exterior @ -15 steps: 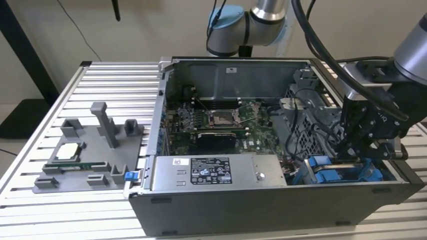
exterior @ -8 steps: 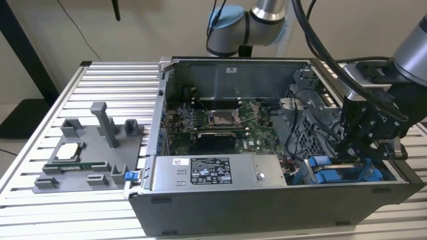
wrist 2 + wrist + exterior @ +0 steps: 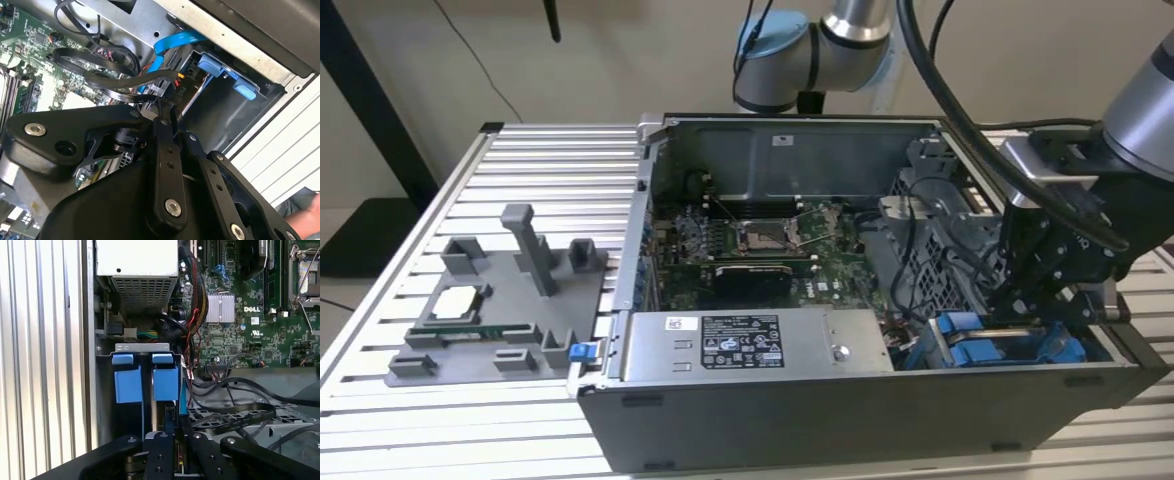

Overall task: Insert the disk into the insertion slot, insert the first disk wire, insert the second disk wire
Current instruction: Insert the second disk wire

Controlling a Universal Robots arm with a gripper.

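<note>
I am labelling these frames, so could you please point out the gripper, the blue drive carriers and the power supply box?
gripper (image 3: 1025, 312), exterior view, between its fingertips.
blue drive carriers (image 3: 165, 382), first wrist view, flat blue tab face.
power supply box (image 3: 834, 335), exterior view, bare grey top.

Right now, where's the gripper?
In the exterior view the gripper is at the open computer case's right end, lowered over the blue drive bays, right of the grey power supply box.

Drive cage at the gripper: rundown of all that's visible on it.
The drive cage is grey sheet metal, sitting in the corner of the open case beside the power supply. Two bright blue plastic carriers stand side by side in its bays, tabs at the cage lip. A blue cable and black wires run alongside. The gripper is directly over it, near the carrier closer to the motherboard.
</note>
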